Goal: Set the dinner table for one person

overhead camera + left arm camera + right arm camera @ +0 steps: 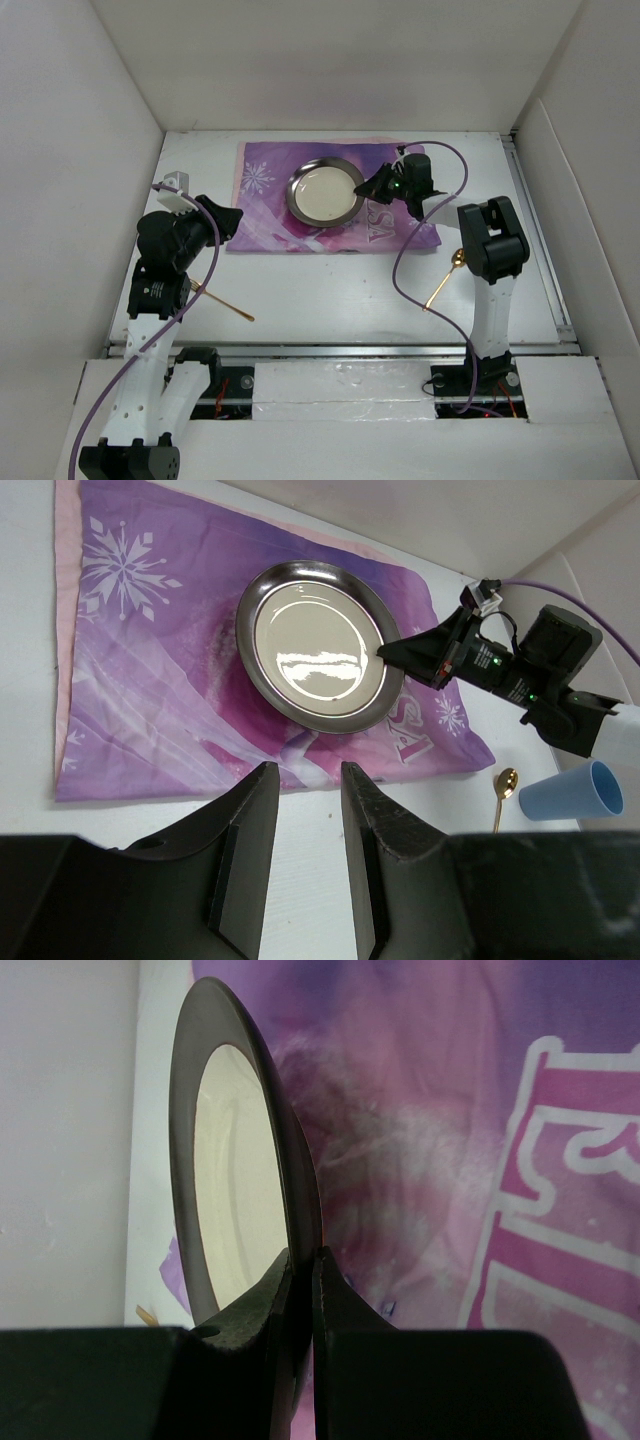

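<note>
The white dinner table carries a purple snowflake placemat at the back middle. A round metal plate is held just above the mat; it also shows in the left wrist view and the right wrist view. My right gripper is shut on the plate's right rim; the rim sits pinched between its fingers. My left gripper is open and empty at the mat's left part; in its wrist view it hangs over bare table just short of the mat's near edge.
A gold spoon lies right of the mat by the right arm, also in the left wrist view. A thin gold utensil lies at the front left. A light blue cup stands near the spoon. White walls surround the table.
</note>
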`<state>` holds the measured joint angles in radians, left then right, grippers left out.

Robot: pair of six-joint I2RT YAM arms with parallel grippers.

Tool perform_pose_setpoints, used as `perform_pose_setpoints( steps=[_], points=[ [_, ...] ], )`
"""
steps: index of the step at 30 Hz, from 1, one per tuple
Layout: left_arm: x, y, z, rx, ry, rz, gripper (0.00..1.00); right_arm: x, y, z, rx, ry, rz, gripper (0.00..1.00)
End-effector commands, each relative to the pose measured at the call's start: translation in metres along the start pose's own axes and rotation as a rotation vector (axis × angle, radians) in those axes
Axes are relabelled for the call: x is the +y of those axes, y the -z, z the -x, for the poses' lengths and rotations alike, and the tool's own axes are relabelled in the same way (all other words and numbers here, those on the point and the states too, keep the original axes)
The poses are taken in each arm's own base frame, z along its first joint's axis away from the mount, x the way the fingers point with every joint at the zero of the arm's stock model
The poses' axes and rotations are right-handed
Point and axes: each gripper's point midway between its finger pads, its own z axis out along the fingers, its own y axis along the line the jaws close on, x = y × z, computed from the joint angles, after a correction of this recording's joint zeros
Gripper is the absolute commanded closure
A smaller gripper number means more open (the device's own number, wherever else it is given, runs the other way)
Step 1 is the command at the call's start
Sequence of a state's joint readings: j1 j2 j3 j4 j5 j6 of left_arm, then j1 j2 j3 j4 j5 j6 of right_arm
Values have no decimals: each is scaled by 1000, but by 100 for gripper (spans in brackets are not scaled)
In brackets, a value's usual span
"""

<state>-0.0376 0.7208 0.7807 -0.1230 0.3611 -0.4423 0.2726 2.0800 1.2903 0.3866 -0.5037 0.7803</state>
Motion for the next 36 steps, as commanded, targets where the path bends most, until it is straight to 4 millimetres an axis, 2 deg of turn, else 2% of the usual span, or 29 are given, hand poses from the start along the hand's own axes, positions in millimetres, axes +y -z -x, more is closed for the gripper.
perform_pose_setpoints(
  steps=[1, 7, 10, 14, 15, 17, 18, 20, 22, 23, 25, 26, 27, 28, 29, 31, 32, 33, 34, 35, 36],
  points=[
    [-11, 3, 19, -55, -35, -27, 72, 75, 4, 54, -122, 44, 210, 100],
    [-9, 2, 18, -53, -30, -22, 72, 62, -9, 46, -106, -21, 228, 100],
    [-3, 0, 18, -54, -21, 12, 71, 48, -15, 41, -95, -41, 190, 100],
    [19, 0, 20, -75, 15, 135, 70, 24, -16, 30, -85, -68, 138, 83],
    [24, -1, 19, -75, 22, 158, 67, 21, -15, 31, -97, -70, 127, 71],
    [28, -4, 14, -58, 37, 172, 64, 20, -12, 28, -89, -53, 117, 58],
    [31, -5, 12, -56, 44, 183, 63, 18, -11, 25, -78, -52, 104, 55],
    [38, -7, 9, -43, 55, 216, 61, 25, -2, 28, -87, -7, 99, 50],
    [48, -9, 6, -34, 61, 264, 61, 17, 6, 24, -94, 7, 47, 45],
    [53, -11, 1, -16, 73, 289, 61, 24, 14, 28, -108, 51, 43, 41],
    [64, -12, -2, -13, 109, 347, 67, 18, 24, 24, -103, 73, -9, 37],
    [73, -13, -10, 14, 141, 395, 68, 32, 33, 27, -117, 126, -2, 35],
    [77, -14, -13, 19, 189, 430, 69, 23, 39, 23, -111, 135, -52, 30],
    [86, -12, -15, 20, 202, 484, 69, 23, 45, 25, -122, 155, -76, 26],
    [95, -10, -27, 69, 220, 535, 69, 32, 54, 28, -138, 210, -89, 23],
    [106, -7, -35, 85, 267, 610, 68, 23, 66, 17, -122, 219, -127, 22],
    [112, -3, -47, 135, 278, 652, 67, 27, 71, 13, -124, 231, -129, 22],
    [117, 0, -50, 144, 294, 681, 67, 38, 83, 20, -164, 251, -117, 22],
    [122, 3, -54, 162, 316, 713, 66, 33, 87, 5, -147, 248, -130, 23],
    [127, 7, -60, 193, 334, 751, 66, 34, 93, 4, -158, 255, -133, 23],
    [130, 9, -63, 207, 350, 768, 66, 46, 103, 6, -185, 272, -120, 23]
  ],
)
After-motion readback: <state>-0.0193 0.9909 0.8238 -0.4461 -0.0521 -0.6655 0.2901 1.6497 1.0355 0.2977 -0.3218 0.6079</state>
